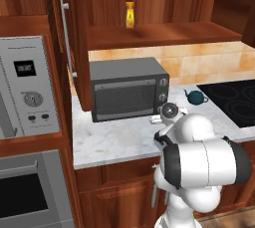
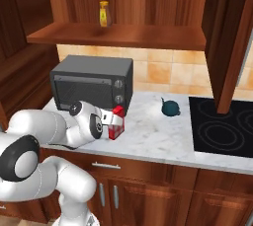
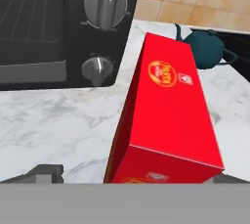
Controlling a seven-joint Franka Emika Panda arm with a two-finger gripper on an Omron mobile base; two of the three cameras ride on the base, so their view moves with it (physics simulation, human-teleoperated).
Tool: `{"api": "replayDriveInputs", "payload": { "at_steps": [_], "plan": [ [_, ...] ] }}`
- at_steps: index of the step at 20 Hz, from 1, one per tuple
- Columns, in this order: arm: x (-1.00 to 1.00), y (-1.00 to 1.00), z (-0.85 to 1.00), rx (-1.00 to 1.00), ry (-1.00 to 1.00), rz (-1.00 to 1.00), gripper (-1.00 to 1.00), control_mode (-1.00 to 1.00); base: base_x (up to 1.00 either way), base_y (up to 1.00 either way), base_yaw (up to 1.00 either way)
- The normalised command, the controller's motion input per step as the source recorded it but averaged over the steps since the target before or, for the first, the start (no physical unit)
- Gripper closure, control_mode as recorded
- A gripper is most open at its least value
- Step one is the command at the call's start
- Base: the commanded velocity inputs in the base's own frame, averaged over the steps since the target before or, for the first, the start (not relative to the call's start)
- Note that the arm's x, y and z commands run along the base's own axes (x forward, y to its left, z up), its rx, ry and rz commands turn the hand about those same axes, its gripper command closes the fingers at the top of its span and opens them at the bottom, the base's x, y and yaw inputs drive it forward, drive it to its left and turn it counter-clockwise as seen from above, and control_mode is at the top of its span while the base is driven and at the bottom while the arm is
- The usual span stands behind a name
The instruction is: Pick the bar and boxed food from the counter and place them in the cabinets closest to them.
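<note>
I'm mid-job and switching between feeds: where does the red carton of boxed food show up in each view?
Left base view: the boxed food is hidden behind the arm's white body.
Right base view: boxed food left of centre, at the gripper, on the marble counter.
Hand view: it stands centre-right, close to the camera.
Shared landmark: the dark toaster oven, beside the carton; the teal teapot lies beyond it.

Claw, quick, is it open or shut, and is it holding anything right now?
Claw: around the tall slim bright-red carton beside the dark toaster oven; whether it is clamped shut cannot be told.
</note>
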Motion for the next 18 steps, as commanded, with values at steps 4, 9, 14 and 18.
{"api": "replayDriveInputs", "payload": {
  "at_steps": [4,9,14,18],
  "plan": [
    [0.06,0.0,-0.03,0.0,-0.01,0.0,-1.0,-1.0,0.0,0.0,0.0],
    [0.07,0.0,-0.04,-0.01,-0.02,0.0,-1.0,-1.0,0.0,0.0,0.0],
    [0.01,0.0,-0.01,0.0,-0.01,0.0,-1.0,-1.0,0.0,0.0,0.0],
    [0.0,0.0,0.0,0.0,0.0,0.0,1.0,-1.0,0.0,0.0,0.0]
  ]
}}
